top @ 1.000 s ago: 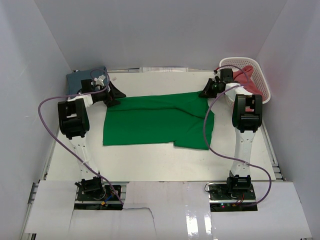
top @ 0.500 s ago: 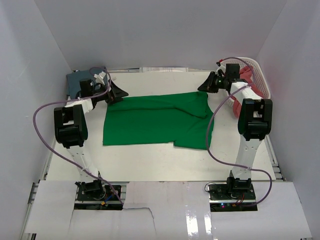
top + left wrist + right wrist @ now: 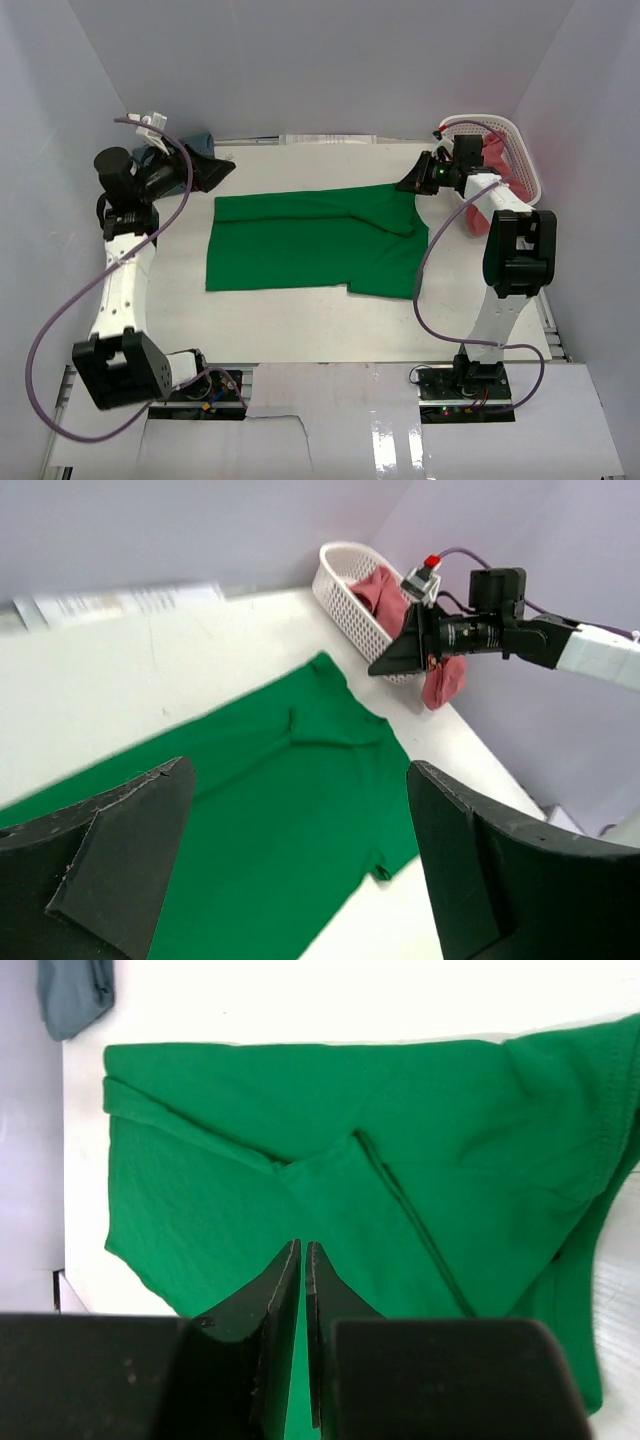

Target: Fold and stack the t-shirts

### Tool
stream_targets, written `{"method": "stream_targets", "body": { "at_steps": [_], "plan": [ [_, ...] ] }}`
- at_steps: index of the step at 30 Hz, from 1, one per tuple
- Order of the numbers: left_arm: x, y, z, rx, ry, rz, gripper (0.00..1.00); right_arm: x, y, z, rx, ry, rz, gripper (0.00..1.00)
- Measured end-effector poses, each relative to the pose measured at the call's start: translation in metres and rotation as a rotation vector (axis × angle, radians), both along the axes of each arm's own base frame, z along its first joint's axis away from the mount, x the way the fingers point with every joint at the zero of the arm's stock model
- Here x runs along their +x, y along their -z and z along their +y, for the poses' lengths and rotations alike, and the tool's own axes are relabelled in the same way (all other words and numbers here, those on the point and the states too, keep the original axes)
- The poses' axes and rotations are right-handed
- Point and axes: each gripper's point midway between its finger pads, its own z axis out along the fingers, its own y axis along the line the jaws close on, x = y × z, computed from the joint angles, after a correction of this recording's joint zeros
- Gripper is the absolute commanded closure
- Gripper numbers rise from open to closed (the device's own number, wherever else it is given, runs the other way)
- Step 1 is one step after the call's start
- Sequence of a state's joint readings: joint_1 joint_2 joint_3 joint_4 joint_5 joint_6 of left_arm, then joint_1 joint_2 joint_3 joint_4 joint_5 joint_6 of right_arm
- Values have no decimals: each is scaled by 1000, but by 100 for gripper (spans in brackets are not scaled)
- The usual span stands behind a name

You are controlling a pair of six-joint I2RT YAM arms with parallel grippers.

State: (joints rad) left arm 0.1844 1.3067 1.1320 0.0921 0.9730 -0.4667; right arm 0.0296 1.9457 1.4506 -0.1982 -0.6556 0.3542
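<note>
The bright green t-shirt (image 3: 310,240) lies spread flat, partly folded, in the middle of the table; it also shows in the left wrist view (image 3: 250,800) and the right wrist view (image 3: 400,1160). My left gripper (image 3: 222,170) (image 3: 300,770) is open and empty, raised above the shirt's back left corner. My right gripper (image 3: 410,183) (image 3: 302,1245) is shut and empty, above the shirt's back right corner. The slate blue t-shirt (image 3: 204,139) (image 3: 72,990) lies at the back left, mostly hidden by my left arm. The pinkish red t-shirt (image 3: 495,160) (image 3: 385,590) hangs out of the basket.
The white lattice basket (image 3: 522,150) (image 3: 345,590) stands at the back right against the wall. White walls close in the table on three sides. Purple cables hang from both arms. A paper strip (image 3: 120,600) lies along the back edge.
My left arm has swung up and back to the left, lifting its open gripper off the shirt's back left corner. My right gripper has risen slightly and stays shut.
</note>
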Motion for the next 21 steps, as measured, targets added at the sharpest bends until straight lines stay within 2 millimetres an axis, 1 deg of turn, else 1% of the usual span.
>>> {"method": "stream_targets", "body": {
  "at_steps": [1,3,5,7,9,11,12,13,14,16,17,19,21],
  "plan": [
    [-11,-15,0,19,-15,-49,2,-2,-5,1,0,-2,-10,88],
    [-28,-37,0,49,-65,-116,2,-6,-15,4,0,-7,-33,89],
    [-42,-51,6,74,-149,-166,2,-10,-22,6,1,-11,-51,89],
    [-56,-59,17,96,-260,-206,2,-14,-26,8,-1,-14,-64,89],
    [-72,-62,29,111,-375,-234,2,-18,-25,9,-4,-16,-63,89],
    [-86,-65,38,130,-454,-273,2,-20,-25,12,-6,-20,-60,88],
    [-94,-66,39,144,-474,-303,2,-20,-25,12,-7,-21,-60,89],
    [-104,-70,36,158,-471,-353,2,-20,-25,13,-8,-21,-60,89],
    [-111,-70,31,165,-458,-396,2,-20,-24,13,-11,-23,-62,89],
    [-124,-60,24,161,-439,-445,2,-21,-23,13,-19,-26,-63,89],
    [-127,-54,24,146,-448,-450,2,-20,-24,13,-22,-27,-65,89],
    [-123,-42,30,115,-492,-421,2,-20,-25,13,-25,-30,-71,89],
    [-113,-23,34,102,-527,-380,2,-19,-26,13,-25,-30,-76,88]
  ]
}}
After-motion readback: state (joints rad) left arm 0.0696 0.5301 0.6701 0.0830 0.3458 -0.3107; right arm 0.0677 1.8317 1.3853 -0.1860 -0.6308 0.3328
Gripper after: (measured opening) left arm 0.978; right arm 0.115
